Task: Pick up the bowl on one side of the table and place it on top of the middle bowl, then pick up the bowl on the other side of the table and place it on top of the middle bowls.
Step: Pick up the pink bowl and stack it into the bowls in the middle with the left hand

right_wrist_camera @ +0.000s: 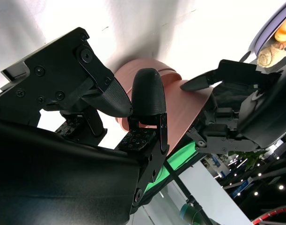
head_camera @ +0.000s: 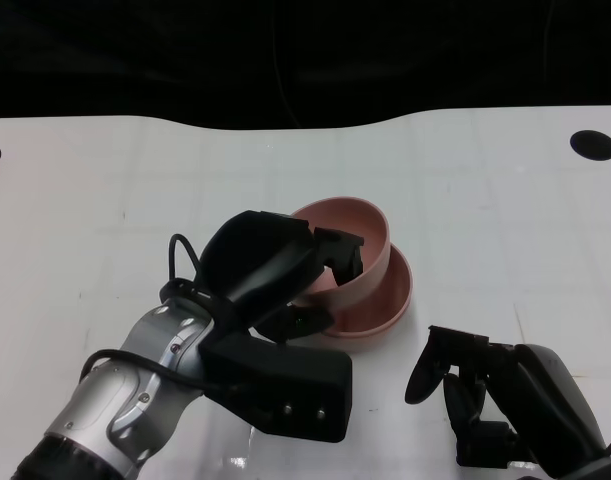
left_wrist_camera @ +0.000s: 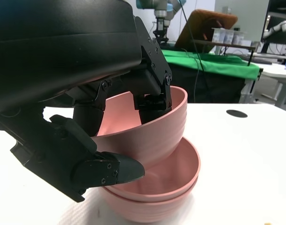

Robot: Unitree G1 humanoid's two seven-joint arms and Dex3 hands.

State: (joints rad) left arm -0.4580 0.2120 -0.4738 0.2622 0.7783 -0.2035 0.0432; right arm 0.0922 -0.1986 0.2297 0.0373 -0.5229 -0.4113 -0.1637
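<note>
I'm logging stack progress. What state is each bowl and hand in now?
Tilted pink ribbed bowl: gripped at its rim, leaning, not yet seated.
Lower pink bowls: two nested, upright on the table.
Left hand: gripping the tilted bowl.
Right hand: holds nothing, fingers closed.

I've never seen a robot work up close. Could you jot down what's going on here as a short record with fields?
Left hand: left hand grips the tilted pink bowl by its rim
Held bowl: partly down in the stacked bowls, not level
Stack: two pink bowls nested on the white table
Right hand: right hand holds nothing, beside the stack
</note>
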